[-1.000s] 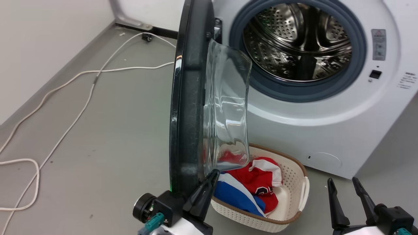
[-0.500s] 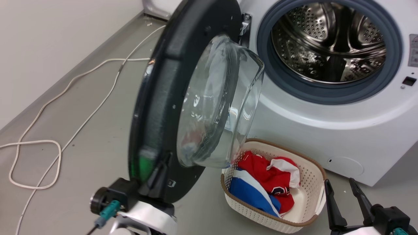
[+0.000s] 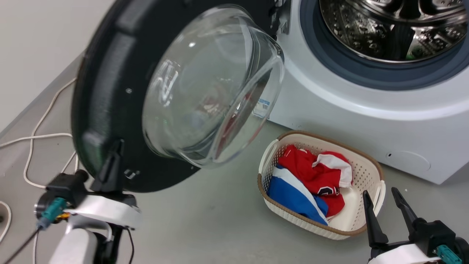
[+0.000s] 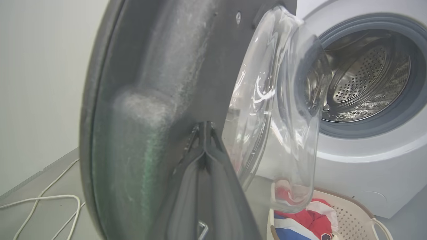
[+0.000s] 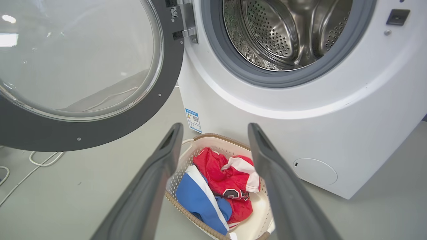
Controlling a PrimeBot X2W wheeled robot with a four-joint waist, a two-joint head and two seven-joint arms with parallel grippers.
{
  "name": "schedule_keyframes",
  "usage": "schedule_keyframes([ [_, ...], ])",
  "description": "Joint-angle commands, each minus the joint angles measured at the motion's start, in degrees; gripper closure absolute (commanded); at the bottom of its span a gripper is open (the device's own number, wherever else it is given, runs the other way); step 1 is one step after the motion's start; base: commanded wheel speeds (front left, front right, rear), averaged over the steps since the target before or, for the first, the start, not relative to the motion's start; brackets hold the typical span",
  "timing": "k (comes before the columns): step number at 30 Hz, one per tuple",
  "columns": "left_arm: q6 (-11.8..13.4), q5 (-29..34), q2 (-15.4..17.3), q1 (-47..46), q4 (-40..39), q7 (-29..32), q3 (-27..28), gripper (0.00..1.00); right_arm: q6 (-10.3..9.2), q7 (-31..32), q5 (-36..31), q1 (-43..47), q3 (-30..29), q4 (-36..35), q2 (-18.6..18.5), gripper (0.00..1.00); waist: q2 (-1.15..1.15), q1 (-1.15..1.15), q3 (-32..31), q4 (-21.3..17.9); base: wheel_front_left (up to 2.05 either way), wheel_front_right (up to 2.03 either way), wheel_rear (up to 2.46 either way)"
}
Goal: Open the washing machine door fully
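Note:
The washing machine door [image 3: 106,84] is a big black disc with a clear glass bowl [image 3: 205,84] bulging from its inner face. It hangs swung well out to the left on its hinge [image 3: 280,14], clear of the steel drum opening [image 3: 392,29]. My left gripper [image 3: 117,146] is shut, its fingertips pressed against the inner face near the door's lower rim. In the left wrist view the left gripper [image 4: 205,124] has both fingers together, touching the door [image 4: 150,83]. My right gripper [image 3: 384,209] stands open at the lower right, holding nothing. In the right wrist view the right gripper [image 5: 215,128] points over the basket.
A cream basket [image 3: 361,176] with red, white and blue clothes [image 3: 311,176] sits on the grey floor in front of the white washer [image 3: 366,128]. White cable [image 3: 36,135] loops on the floor at the left, by the wall.
The door has swung further out to the left and shows more of its inner face. My left gripper moved left with it. The head camera shifted too. The right gripper stayed open.

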Motion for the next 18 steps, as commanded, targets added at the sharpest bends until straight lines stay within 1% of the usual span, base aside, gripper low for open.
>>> schedule_keyframes([
  [1, 0.0, -0.6, 0.7, -1.0, 0.8, -0.1, 1.0, 1.0, -0.04, -0.1, -0.2, -0.7, -0.2, -0.1, -0.3, 0.0, 0.0, 0.0, 1.1, -0.2, 0.0, 0.0, 0.0],
  [7, -0.2, -2.6, 2.9, -5.0, 5.1, 0.4, 3.9, 1.0, -0.04, -0.1, -1.1, -1.5, -0.4, -0.2, -1.5, 0.0, 0.0, 0.0, 3.6, -0.9, 0.0, 0.0, 0.0],
  [8, -0.3, -3.7, 4.1, -6.7, 7.7, 0.5, 5.2, 1.0, -0.04, -0.1, -1.2, -2.0, -0.1, -0.3, -1.9, 0.0, 0.0, 0.0, 4.7, -1.4, 0.0, 0.0, 0.0],
  [10, -0.5, -4.4, 4.7, -7.9, 9.6, 0.5, 6.0, 1.0, -0.04, -0.1, -1.3, -2.3, -0.1, -0.3, -2.2, 0.0, 0.0, 0.0, 5.3, -1.7, 0.0, 0.0, 0.0],
  [14, -1.2, -4.8, 6.0, -10.0, 12.9, 0.4, 6.7, 1.0, -0.04, -0.1, -1.6, -2.5, -0.4, -0.3, -2.5, 0.0, 0.0, 0.0, 6.2, -2.2, 0.0, 0.0, 0.0],
  [18, -1.8, -4.8, 6.3, -11.3, 15.1, 0.2, 6.8, 1.0, -0.04, -0.1, -1.7, -2.7, -0.4, -0.2, -2.6, 0.0, 0.0, 0.0, 6.6, -2.4, 0.0, 0.0, 0.0],
])
